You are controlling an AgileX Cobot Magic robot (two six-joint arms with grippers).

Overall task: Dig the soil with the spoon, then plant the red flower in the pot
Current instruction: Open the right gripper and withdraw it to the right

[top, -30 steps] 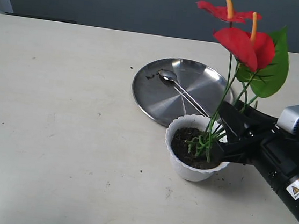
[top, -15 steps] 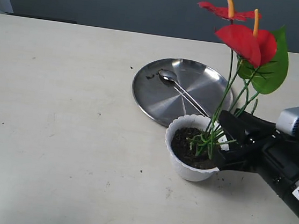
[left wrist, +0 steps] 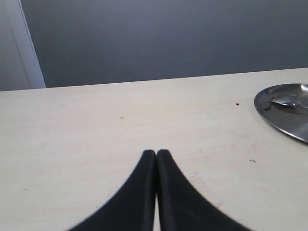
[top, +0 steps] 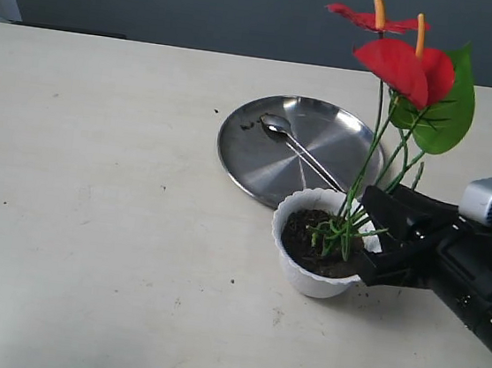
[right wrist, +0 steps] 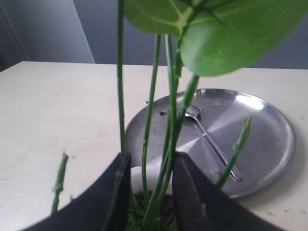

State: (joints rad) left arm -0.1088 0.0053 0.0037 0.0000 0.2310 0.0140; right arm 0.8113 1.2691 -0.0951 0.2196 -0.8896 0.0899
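Observation:
The red flower (top: 401, 68) stands with its stems in the soil (top: 302, 239) of the white pot (top: 293, 274). My right gripper (top: 367, 233) is open at the pot's right rim. Its jaws stand apart on either side of the green stems (right wrist: 168, 134), with gaps showing around them. The spoon (top: 299, 146) lies on the steel plate (top: 248, 162) behind the pot, and the right wrist view also shows the spoon (right wrist: 207, 137). My left gripper (left wrist: 156, 153) is shut and empty over bare table, out of the exterior view.
The steel plate (left wrist: 284, 113) lies just behind the pot, with soil crumbs on it near the spoon's bowl. A few soil specks dot the table (top: 91, 220) around the pot. A dark wall runs behind the table's far edge.
My right gripper's jaws have stayed apart around the stems and the arm has drawn back slightly to the right. The flower still stands in the same place in the pot.

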